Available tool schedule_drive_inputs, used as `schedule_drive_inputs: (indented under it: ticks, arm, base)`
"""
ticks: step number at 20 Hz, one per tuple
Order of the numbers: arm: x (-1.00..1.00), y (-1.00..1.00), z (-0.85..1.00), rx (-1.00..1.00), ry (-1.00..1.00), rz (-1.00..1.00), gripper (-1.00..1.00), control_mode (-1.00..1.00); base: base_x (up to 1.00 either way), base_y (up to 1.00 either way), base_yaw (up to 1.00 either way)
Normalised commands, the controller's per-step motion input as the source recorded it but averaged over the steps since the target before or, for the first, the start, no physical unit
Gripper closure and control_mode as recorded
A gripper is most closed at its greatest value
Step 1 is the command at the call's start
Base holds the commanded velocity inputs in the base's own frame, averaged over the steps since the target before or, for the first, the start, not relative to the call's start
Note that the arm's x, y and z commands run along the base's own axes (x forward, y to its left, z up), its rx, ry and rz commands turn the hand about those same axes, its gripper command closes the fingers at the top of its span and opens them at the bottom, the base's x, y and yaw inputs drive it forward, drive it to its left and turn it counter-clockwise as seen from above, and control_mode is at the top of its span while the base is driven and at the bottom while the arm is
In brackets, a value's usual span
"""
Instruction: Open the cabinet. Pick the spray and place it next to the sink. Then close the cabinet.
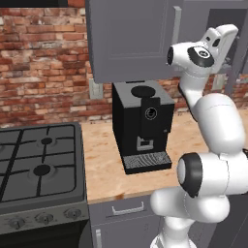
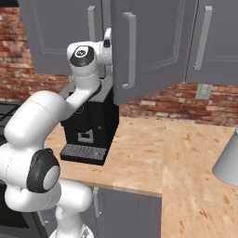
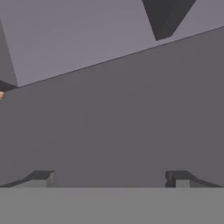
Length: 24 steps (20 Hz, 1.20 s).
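Cabinet (image 2: 153, 42) door ajar, wide-spread tool (image 3: 109, 179) facing grey panels.

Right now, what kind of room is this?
A rendered kitchen: a gas stove beside a wooden counter, a black coffee machine on it, grey wall cabinet above, brick backsplash.

Even, soft rendered light; faint shadow under coffee machine (image 1: 143, 127); hand view dim, grey, slightly blurred.

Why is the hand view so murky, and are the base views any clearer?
Hand view: flat grey cabinet surfaces close up, textureless and soft; the gripper stands open. Left base view: evenly lit, no glare; coffee machine crisp. Right base view: sharp, soft shadow under the swung door.
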Motion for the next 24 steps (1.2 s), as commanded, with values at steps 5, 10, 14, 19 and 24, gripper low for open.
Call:
schedule_drive_inputs:
  ticks: [5,10,14,19,24]
  arm:
    - [-0.2,-0.89,-0.08,0.0,0.0,0.0,-1.0,-1.0]
    - [-0.47,-0.86,0.0,0.0,0.0,0.0,-1.0,-1.0]
    - [-0.29,-0.78,0.0,0.0,0.0,0.0,-1.0,-1.0]
    - [-0.01,-0.22,0.04,0.0,-0.03,0.0,-1.0,-1.0]
    - [0.0,0.01,0.2,0.08,-0.17,0.0,-1.0,-1.0]
  base:
    - [0.0,0.0,0.0]
    - [0.0,0.0,0.0]
    - [0.0,0.0,0.0]
    - [0.0,0.0,0.0]
    - [0.0,0.0,0.0]
